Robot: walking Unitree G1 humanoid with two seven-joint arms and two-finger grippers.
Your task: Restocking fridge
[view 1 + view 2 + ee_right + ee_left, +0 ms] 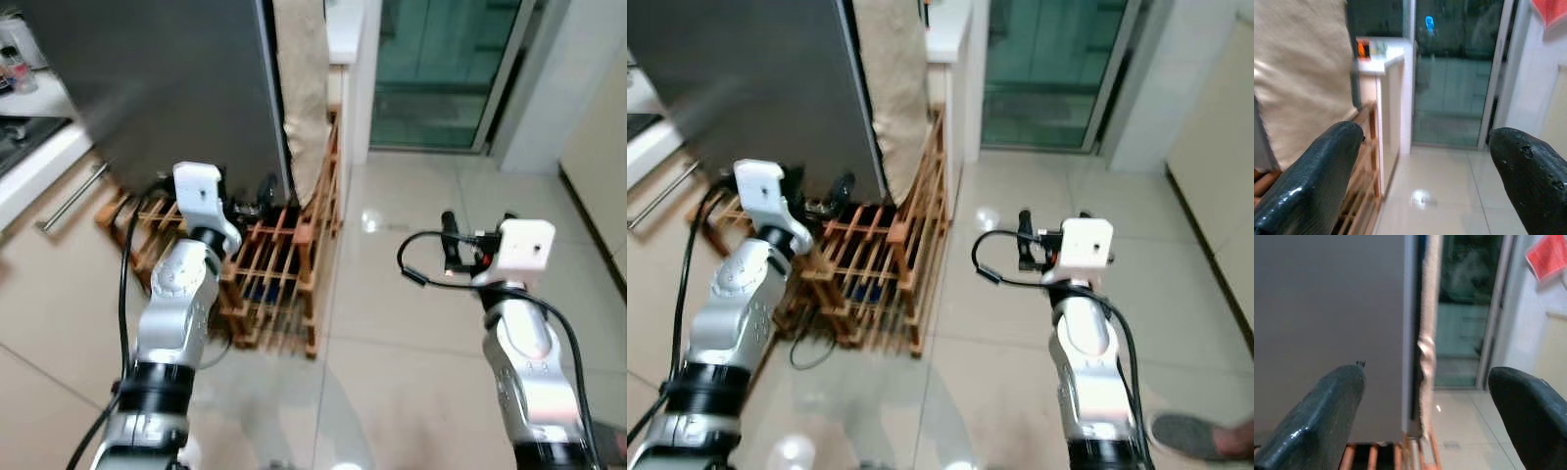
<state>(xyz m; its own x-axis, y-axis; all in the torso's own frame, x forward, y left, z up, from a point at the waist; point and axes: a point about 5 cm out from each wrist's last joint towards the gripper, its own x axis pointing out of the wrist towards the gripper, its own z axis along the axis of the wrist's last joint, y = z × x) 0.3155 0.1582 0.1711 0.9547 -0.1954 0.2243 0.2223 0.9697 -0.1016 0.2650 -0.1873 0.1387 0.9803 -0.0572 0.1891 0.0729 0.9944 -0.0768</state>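
Note:
The grey fridge (176,88) stands at the upper left with its door closed, and a beige cloth (304,88) hangs along its right side. My left gripper (253,201) is held low in front of the fridge's bottom edge, above a wooden rack (279,279). In the left wrist view its fingers (1322,421) stand wide apart with nothing between them, facing the fridge's grey face (1327,308). My right gripper (449,243) hovers open over the tiled floor to the right, empty, pointing toward the glass door, with the rack and a white counter (1381,63) off to the left.
The slatted wooden rack leans around the fridge's foot, with cables trailing over it. A kitchen counter with a drawer handle (69,201) is at the left. A glass sliding door (441,69) is ahead. A person's shoe (1200,436) rests on the glossy floor at lower right.

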